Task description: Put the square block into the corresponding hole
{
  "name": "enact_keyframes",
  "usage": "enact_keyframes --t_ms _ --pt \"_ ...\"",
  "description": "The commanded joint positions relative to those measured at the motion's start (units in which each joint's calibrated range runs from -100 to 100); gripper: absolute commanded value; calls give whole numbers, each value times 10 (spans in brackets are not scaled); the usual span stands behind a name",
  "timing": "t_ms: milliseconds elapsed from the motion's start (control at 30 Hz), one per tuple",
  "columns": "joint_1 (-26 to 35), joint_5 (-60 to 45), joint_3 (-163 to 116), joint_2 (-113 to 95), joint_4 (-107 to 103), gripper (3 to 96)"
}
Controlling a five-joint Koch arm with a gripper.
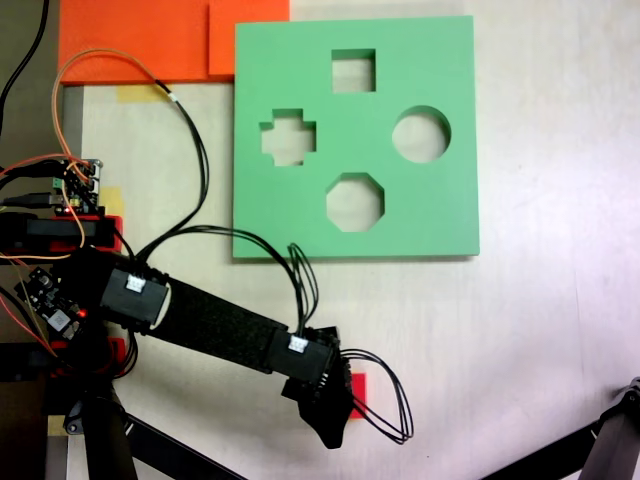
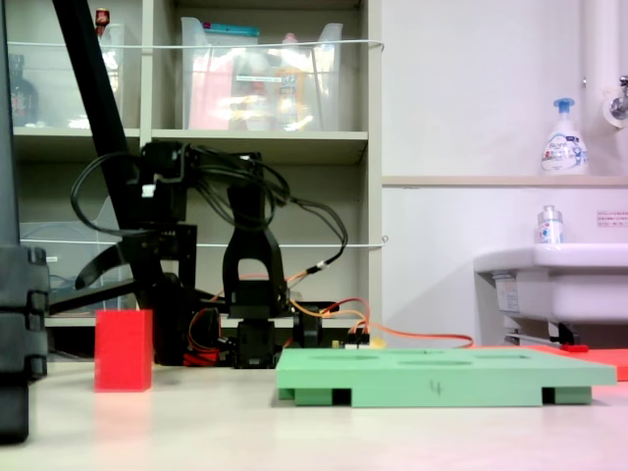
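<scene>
First exterior view, from left to right: 2 orange foam sheets (image 1: 150,40) lie at the top left, touching the green board (image 1: 355,135). The board has 4 cutouts: 1 cross (image 1: 288,137), 1 square hole (image 1: 353,70), 1 octagon (image 1: 355,201) and 1 circle (image 1: 421,134). Below the board, the gripper (image 1: 330,400) covers most of the 1 red square block (image 1: 357,385); only a corner shows. I cannot tell how wide the jaws are. In the second exterior view, the block (image 2: 124,350) stands on the table, left of the board (image 2: 442,373), well apart.
</scene>
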Motion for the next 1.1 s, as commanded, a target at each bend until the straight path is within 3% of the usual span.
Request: enact_keyframes --t_ms 33,1100 --pt "0 -4 34 7 19 823" --pt "-16 -4 -87 58 175 817"
